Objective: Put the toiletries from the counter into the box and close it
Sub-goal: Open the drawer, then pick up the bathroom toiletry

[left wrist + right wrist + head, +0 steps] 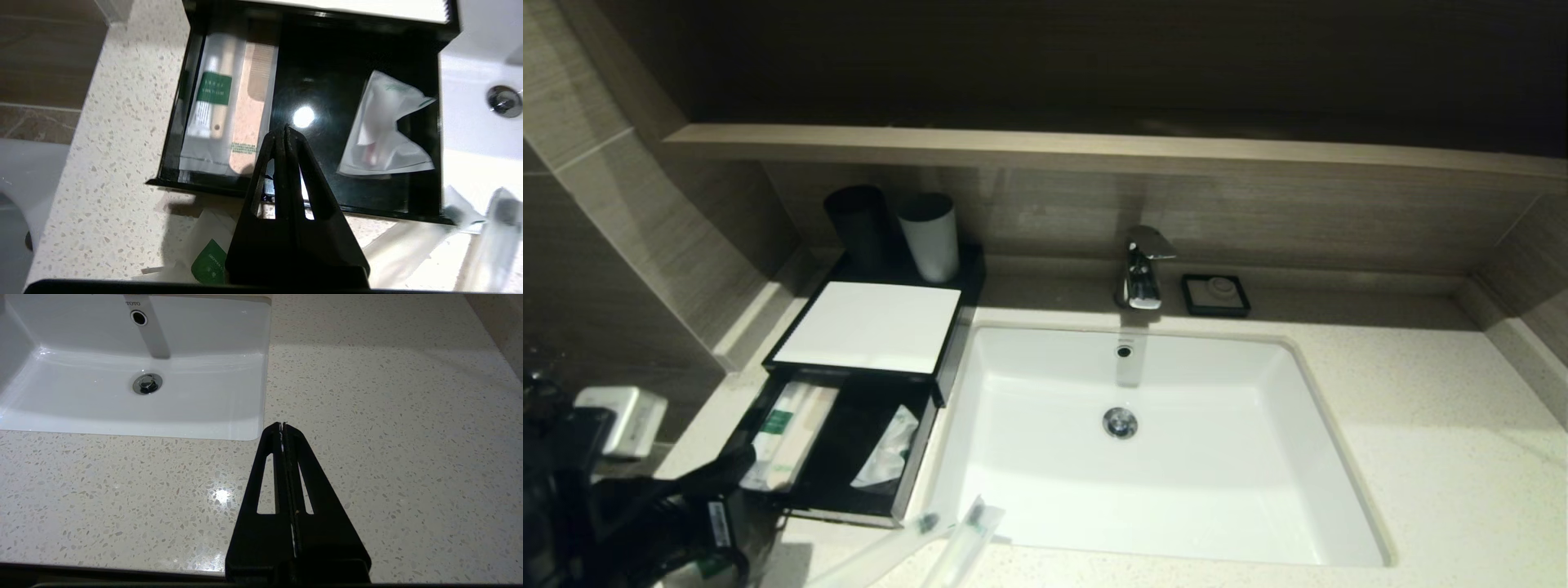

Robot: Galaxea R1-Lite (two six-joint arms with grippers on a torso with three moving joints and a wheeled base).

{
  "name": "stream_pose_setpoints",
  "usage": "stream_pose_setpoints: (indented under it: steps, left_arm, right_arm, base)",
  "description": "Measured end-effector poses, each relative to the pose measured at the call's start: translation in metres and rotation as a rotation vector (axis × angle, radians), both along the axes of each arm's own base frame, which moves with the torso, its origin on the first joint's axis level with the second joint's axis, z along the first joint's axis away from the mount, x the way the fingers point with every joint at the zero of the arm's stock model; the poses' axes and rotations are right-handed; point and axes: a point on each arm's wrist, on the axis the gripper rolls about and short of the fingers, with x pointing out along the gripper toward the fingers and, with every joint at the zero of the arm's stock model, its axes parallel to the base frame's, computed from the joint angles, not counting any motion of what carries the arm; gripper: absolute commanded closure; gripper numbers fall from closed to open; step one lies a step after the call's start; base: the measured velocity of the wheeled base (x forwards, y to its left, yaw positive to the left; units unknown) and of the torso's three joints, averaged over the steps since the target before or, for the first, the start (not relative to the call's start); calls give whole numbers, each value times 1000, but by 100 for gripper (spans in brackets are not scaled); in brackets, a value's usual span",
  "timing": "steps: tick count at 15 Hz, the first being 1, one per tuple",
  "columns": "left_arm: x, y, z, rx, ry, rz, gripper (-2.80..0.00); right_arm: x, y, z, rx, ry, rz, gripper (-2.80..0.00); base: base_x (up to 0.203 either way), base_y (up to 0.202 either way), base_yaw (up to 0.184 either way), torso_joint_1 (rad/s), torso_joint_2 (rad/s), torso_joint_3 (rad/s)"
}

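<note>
L claw (286, 130) pressed together, empty, over open drawer (310, 102); green-label packet (210, 261) half hidden beneath.

Blk cup (858, 222), wht cup (929, 235), faucet (1143, 269), soap dish (1215, 295).

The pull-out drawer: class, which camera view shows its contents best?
The left wrist view: it looks straight into the open drawer, showing the packets inside. The head view shows the drawer smaller and partly hidden behind the left arm. The right wrist view shows none of it.

Left hand (286, 132) closed, empty, over open drawer (310, 102) w/ packets, green-label packet (210, 259) on counter (114, 134)
</note>
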Motion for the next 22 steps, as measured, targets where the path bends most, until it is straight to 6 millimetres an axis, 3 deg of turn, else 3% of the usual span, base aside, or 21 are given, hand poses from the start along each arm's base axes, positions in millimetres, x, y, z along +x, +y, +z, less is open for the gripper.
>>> stream_pose_setpoints:
  steps: [3, 5, 15, 22]
  left_arm:
    - [-17, 4, 33, -20, 33, -58, 0]
    - [-35, 8, 41, -25, 112, -117, 0]
    - [-81, 10, 46, -87, 388, -463, 0]
    - [-102, 21, 18, -40, 519, -372, 0]
  right_arm:
    - [0, 0, 0, 0, 0, 0, 0]
    - [0, 0, 0, 0, 1, 0, 0]
    - [0, 0, 0, 0, 0, 0, 0]
    - [0, 0, 0, 0, 0, 0, 0]
  base:
    - [0, 0, 0, 0, 0, 0]
    - [0, 0, 0, 0, 0, 0]
    - [0, 0, 0, 0, 0, 0]
    - [0, 0, 0, 0, 0, 0]
